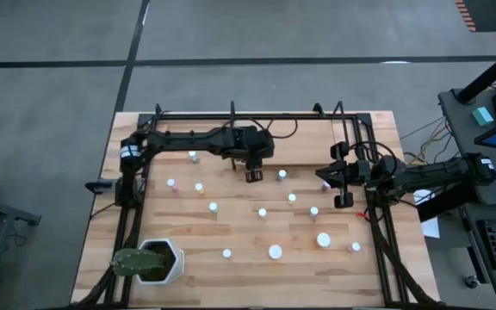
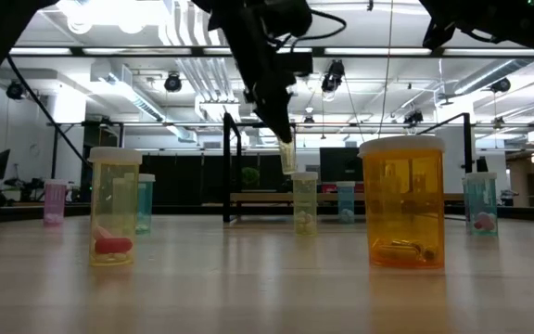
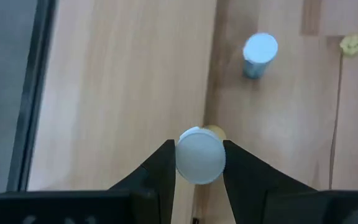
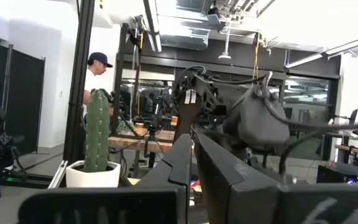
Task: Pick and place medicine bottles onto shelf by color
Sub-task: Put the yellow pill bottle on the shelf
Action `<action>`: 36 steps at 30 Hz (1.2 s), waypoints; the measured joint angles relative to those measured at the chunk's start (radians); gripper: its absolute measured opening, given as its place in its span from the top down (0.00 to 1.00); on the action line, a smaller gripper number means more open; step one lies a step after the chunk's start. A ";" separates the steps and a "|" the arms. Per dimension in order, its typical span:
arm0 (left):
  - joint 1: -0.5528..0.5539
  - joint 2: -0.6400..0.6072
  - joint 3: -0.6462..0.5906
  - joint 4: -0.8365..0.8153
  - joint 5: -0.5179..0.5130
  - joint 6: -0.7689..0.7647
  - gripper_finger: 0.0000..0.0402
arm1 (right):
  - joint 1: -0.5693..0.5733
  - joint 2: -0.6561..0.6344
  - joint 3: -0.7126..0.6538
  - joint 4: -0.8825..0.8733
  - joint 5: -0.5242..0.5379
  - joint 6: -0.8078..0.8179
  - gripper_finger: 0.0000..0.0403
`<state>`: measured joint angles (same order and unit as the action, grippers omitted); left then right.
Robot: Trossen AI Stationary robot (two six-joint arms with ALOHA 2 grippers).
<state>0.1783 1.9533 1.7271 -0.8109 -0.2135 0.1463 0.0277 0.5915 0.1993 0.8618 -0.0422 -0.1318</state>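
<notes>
Looking straight down from the high view, the left gripper (image 1: 254,173) hangs over the far middle of the tabletop (image 1: 248,267), near the black bars (image 1: 239,114) at the far edge, while the right gripper (image 1: 344,199) waits at the right side beside the frame, out of the working lane; the medicine bottles (image 1: 263,212) stand scattered and well apart across the wood, which leaves room for fingers to come down around each cap, and a cactus pot (image 1: 155,261) sits in the near left corner. From table height in the low view, the left gripper (image 2: 286,153) holds a small yellowish bottle (image 2: 288,158) clear of the table, lifted above a yellow bottle (image 2: 304,201) standing behind, apparently so it can travel without knocking neighbours such as the big orange bottle (image 2: 403,201) or the pale yellow bottle (image 2: 113,206) in front. The left wrist view shows why the grip works: the two dark fingers (image 3: 160,171) are clamped on either side of the held bottle's pale cap (image 3: 200,155), with a teal bottle (image 3: 258,55) standing apart on the wood below. In the right wrist view the right arm's fingers (image 4: 185,158) are pressed together, empty, pointing towards the cactus (image 4: 97,127) and a person (image 4: 95,78) beyond.
</notes>
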 joint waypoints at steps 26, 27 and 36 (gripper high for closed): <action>0.023 0.020 -0.016 -0.017 -0.088 0.096 0.77 | 0.000 0.000 0.006 -0.020 0.010 0.000 0.96; 0.023 0.020 -0.017 -0.017 -0.088 0.096 0.77 | 0.000 0.000 0.006 -0.020 0.010 0.000 0.96; 0.030 0.021 -0.031 0.000 -0.088 0.096 0.77 | 0.000 0.000 0.006 -0.020 0.010 0.000 0.96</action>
<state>0.2085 1.9747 1.6962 -0.8112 -0.3019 0.2420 0.0277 0.5915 0.2054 0.8421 -0.0319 -0.1314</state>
